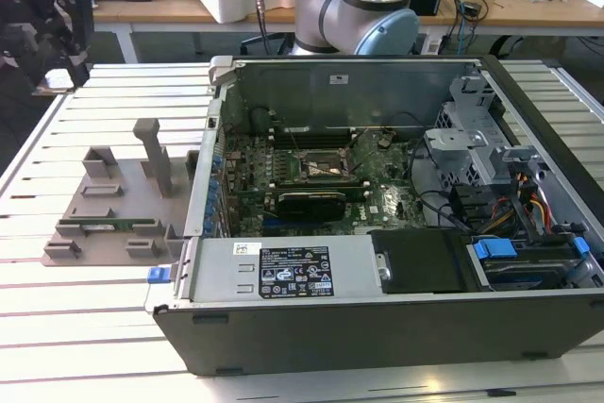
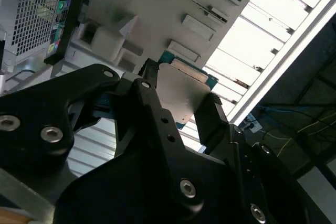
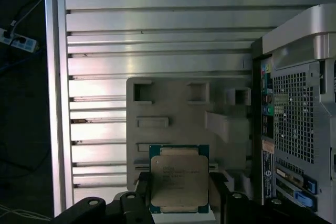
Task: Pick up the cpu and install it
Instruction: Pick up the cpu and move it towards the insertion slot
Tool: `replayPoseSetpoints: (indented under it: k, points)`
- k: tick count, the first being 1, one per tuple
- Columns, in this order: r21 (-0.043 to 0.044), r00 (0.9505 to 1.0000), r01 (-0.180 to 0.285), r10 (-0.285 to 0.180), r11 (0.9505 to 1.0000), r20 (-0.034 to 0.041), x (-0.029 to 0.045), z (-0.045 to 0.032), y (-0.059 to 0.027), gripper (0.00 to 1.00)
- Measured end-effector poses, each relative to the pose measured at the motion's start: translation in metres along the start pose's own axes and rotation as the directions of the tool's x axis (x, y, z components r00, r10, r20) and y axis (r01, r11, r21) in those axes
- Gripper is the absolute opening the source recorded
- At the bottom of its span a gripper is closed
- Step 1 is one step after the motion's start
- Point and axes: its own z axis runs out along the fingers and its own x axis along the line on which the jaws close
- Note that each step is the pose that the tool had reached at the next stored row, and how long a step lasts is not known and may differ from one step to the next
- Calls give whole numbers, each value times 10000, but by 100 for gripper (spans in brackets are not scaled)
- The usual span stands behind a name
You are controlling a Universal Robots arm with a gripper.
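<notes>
The cpu is a flat square chip with a silver top and a green rim. My gripper is shut on it, one black finger on each side. In the second wrist view the cpu sits between the same fingers, held in the air above the grey parts holder. In the exterior view the dark gripper hangs at the upper left, off the far left corner of the table. The open computer case lies on the table with its motherboard socket exposed.
The grey parts holder stands on the slatted table at the exterior view's left, with a green memory stick in it. A black graphics card sits below the socket. Cables and drive cages fill the case's right side.
</notes>
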Motion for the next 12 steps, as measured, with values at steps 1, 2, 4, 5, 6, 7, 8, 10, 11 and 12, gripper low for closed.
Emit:
replayPoseSetpoints:
  k: [1,2,4,5,6,7,8,10,11,12]
  points:
    - [-2,10000,1,-1,10000,1,-108,4,4,53]
    - [-1,10000,1,-1,10000,1,-234,6,8,53]
    - [-1,10000,1,-1,10000,0,-452,12,14,53]
    - [0,10000,1,-1,10000,-3,-619,15,20,53]
    - [0,10000,1,-1,10000,-4,-661,16,21,53]
    - [-1,10000,1,-1,10000,-4,-694,18,22,53]
    - [-1,10000,1,-1,10000,-4,-723,18,23,53]
    - [0,10000,0,0,10000,-6,-790,19,26,53]
    - [1,10000,0,0,10000,-7,-833,20,27,53]
    - [0,10000,1,-1,10000,-8,-861,22,28,53]
